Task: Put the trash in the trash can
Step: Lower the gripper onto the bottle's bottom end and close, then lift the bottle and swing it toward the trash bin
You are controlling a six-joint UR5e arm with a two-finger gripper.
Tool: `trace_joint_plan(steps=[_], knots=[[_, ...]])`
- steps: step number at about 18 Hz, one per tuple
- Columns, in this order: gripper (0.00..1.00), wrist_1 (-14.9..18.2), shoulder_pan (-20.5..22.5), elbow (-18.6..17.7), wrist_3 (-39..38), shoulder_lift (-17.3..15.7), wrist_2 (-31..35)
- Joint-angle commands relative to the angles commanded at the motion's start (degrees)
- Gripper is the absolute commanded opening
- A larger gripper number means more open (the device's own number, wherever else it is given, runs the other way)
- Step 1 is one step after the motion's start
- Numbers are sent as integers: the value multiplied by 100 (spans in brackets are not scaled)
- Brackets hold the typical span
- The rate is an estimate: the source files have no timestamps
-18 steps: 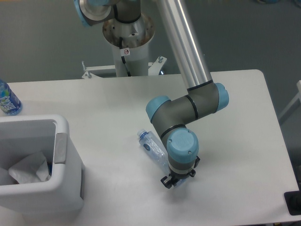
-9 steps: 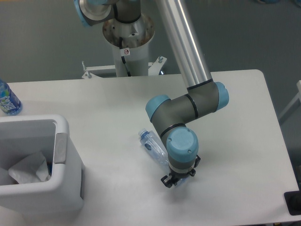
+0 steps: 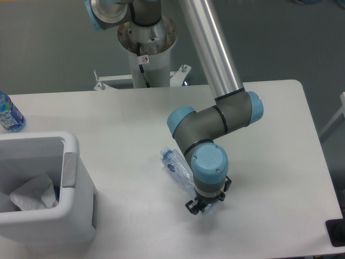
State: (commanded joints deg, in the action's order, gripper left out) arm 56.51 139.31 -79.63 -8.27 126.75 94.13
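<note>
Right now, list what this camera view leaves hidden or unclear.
- Gripper: mostly hidden under the arm's blue wrist cap; open or shut cannot be told.
- Clear water bottle: its lower end disappears behind the wrist, so any grasp is unseen.
- Trash can: cut off by the left edge.
- Blue-label bottle: cut off by the left edge; print too small to read.

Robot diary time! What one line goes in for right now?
hand: low over table, state hidden | clear bottle: lying under wrist | white wrapper: in trash can | task: unfinished
</note>
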Motion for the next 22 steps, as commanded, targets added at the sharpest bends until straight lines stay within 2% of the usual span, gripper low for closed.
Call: trace_joint_plan(steps=[5, 11, 14, 18, 22], knots=[[52, 9, 35, 377, 115, -326, -114], [52, -254, 44, 1327, 45, -413, -220], [52, -360, 26, 1407, -33, -755, -368], [52, -931, 18, 1424, -324, -1151, -1019], [52, -1020, -122, 1424, -341, -1362, -1397]])
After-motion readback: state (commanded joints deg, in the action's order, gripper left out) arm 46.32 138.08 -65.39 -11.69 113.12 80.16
